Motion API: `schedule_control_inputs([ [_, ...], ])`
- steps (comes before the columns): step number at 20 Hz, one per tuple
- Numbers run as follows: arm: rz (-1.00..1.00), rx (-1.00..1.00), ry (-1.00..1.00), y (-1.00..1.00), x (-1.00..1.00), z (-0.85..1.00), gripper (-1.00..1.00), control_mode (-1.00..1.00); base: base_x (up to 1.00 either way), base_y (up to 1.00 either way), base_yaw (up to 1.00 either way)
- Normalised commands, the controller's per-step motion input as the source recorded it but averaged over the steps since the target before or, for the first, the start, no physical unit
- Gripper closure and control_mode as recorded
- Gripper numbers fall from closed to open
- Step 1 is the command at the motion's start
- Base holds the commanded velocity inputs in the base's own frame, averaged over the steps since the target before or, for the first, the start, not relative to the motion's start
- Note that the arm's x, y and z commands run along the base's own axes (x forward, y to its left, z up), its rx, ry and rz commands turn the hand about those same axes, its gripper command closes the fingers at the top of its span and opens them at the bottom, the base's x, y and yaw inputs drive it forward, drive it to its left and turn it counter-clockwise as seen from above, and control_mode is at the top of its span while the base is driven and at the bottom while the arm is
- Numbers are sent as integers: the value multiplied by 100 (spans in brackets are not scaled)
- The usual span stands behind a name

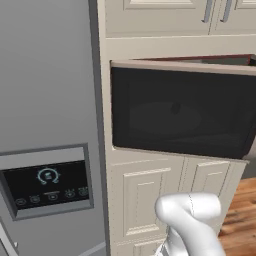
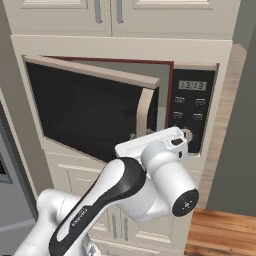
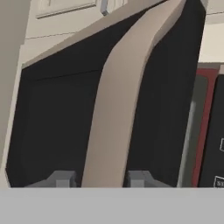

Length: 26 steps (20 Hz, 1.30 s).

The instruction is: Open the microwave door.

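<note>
We're mid-pull: gripper (image 3: 100, 179) jaws spread either side of the glossy black microwave door's (image 2: 90, 112) beige bar handle (image 3: 118, 109), door part-open, so next we probably swing wider.

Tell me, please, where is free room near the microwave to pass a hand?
A free gap lies between the swung-out microwave door and the reddish microwave rim. It is crowded at the handle, which the claw straddles.

The white arm rises from the base, bends at its dark elbow and reaches forward and up, wrist level. The gripper (image 3: 99, 179) points ahead, its two fingertips (image 3: 61, 179) spread apart with the handle (image 3: 120, 100) standing between them, not squeezed.
</note>
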Motion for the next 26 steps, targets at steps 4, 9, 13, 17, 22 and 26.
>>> schedule_control_inputs([
  [4,16,0,0,-3,-87,0,100,-100,0,0,0],
  [9,15,0,-1,-14,-20,20,-100,-100,0,0,0],
  [13,9,0,-9,-48,-33,38,-100,-100,0,0,0],
  [17,2,0,-19,-68,-21,33,-100,-100,0,0,0],
  [22,0,-1,-18,-66,-8,9,-100,-100,0,0,0],
  [26,0,-20,-28,-36,12,-22,-100,-100,0,0,0],
])
